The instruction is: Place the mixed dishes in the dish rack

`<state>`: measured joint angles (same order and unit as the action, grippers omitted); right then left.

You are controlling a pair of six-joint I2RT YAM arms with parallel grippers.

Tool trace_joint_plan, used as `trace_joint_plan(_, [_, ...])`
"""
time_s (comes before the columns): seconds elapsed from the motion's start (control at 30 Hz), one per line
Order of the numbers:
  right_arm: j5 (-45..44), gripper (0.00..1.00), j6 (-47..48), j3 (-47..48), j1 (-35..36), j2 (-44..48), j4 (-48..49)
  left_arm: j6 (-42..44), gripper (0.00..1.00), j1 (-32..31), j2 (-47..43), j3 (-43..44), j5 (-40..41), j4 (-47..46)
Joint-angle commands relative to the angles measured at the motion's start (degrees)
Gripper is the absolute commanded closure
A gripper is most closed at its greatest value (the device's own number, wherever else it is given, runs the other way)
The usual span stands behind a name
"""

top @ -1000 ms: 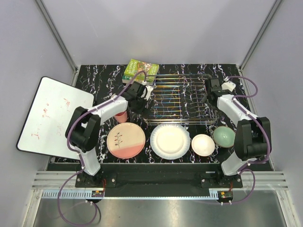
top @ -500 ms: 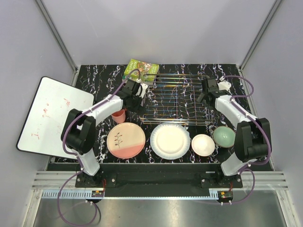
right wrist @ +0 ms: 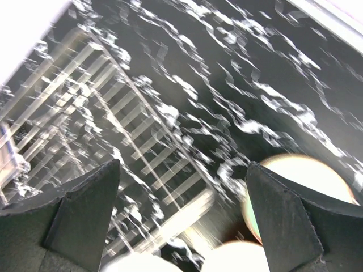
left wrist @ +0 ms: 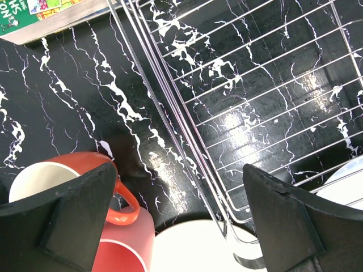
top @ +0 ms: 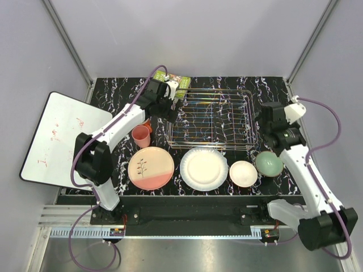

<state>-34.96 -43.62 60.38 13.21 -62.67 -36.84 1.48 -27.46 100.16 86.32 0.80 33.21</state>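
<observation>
Both open and empty, the left end effector point(left wrist: 178, 209) and right end effector point(right wrist: 181, 211) are hovering over the black marbled surface point(top: 227, 84) between pale walls point(top: 187, 34).

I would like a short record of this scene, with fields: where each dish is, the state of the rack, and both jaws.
rack: silver wire dish rack, nothing in it
front row, left to right: pink-and-cream plate with leaf sprig, large white plate, small cream bowl, pale green bowl
cup: salmon-pink cup, left of rack
left jaws: open, empty, over rack's left edge
right jaws: open, empty, right of rack
</observation>
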Motion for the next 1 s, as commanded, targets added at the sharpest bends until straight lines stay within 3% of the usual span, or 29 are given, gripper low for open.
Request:
trace_joint_plan(0.0, [-2.83, 0.01, -9.61, -3.86, 0.32, 3.78, -15.34, 0.46, 0.01, 0.22, -2.69, 3.15, 0.17, 0.45])
trace_joint_plan(0.2, [1.21, 0.01, -20.18, -10.01, -0.2, 5.46, -24.68, 1.42, 0.01, 0.22, -2.69, 5.52, 0.78, 0.45])
trace_joint_plan(0.53, [1.47, 0.02, -27.48, -11.42, -0.65, 5.37, -34.17, 2.74, 0.01, 0.13, -2.08, 6.31, 0.87, 0.28])
trace_joint_plan(0.97, [8.77, 0.08, -29.6, -14.59, -0.73, -2.36, -31.1, 2.57, 0.01, 0.13, -2.25, 5.61, 0.08, -0.25])
